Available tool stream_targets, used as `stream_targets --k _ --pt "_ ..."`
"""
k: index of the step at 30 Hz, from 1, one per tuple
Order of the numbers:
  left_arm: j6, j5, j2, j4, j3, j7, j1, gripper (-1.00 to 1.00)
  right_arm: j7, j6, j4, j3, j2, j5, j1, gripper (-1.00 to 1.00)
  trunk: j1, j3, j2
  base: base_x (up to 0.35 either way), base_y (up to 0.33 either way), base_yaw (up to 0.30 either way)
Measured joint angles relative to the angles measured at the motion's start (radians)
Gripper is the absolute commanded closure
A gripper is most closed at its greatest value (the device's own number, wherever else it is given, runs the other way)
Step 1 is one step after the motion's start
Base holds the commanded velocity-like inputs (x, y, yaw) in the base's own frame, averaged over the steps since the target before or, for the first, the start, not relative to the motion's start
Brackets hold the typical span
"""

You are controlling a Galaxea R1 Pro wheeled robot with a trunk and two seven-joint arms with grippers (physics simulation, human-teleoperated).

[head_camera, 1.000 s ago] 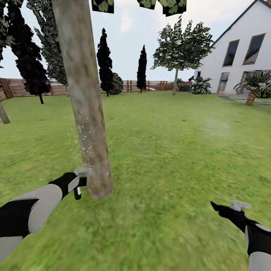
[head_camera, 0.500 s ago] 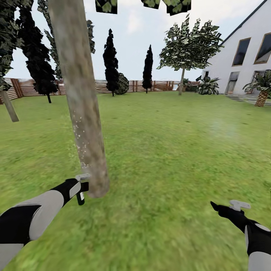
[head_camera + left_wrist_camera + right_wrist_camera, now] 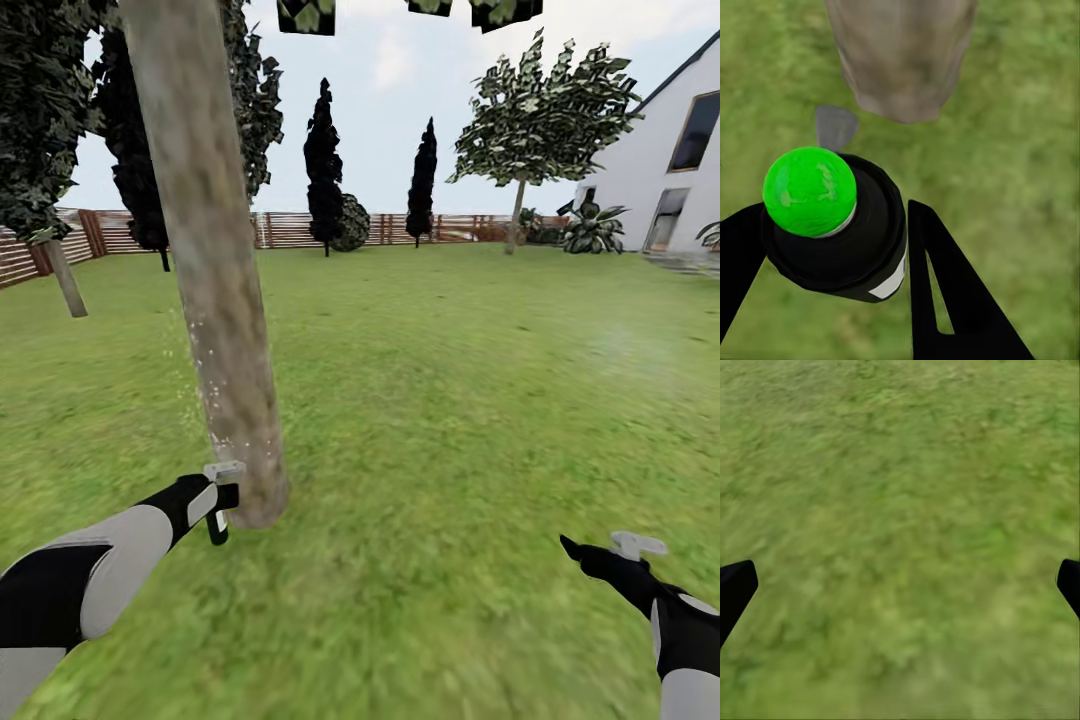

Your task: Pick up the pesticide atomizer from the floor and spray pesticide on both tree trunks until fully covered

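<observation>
Beside trunk (image 3: pixel 215 290), left end effector (image 3: pixel 212 497) grasping atomizer (image 3: pixel 832 225), right end effector (image 3: pixel 900 585) released, no legible writing

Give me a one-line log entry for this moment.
left hand: holds atomizer at trunk base | pesticide: lower trunk speckled | right hand: open over grass

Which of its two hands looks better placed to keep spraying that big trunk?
The left gripper: it holds the pesticide atomizer right beside the tree trunk. The right gripper hangs open over bare lawn.

Head view facing 12 o'clock across lawn (image 3: pixel 450 400); wrist views aimed close at grass, left sharing tree trunk (image 3: pixel 215 270) base.
</observation>
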Motion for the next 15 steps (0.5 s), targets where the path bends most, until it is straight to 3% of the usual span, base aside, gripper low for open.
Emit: stream_targets --k 5,15 --pt "0.000 0.000 -0.011 0.000 0.001 0.000 0.000 1.00 0.000 0.000 0.000 0.000 0.000 0.000 0.000 -1.00 0.000 0.000 0.000 0.132 -0.305 0.075" --pt "0.000 0.001 -0.019 0.000 0.001 0.000 0.000 1.00 -0.001 0.000 0.000 0.001 0.002 0.000 0.000 -1.00 0.000 0.000 0.000 0.057 -0.322 0.241"
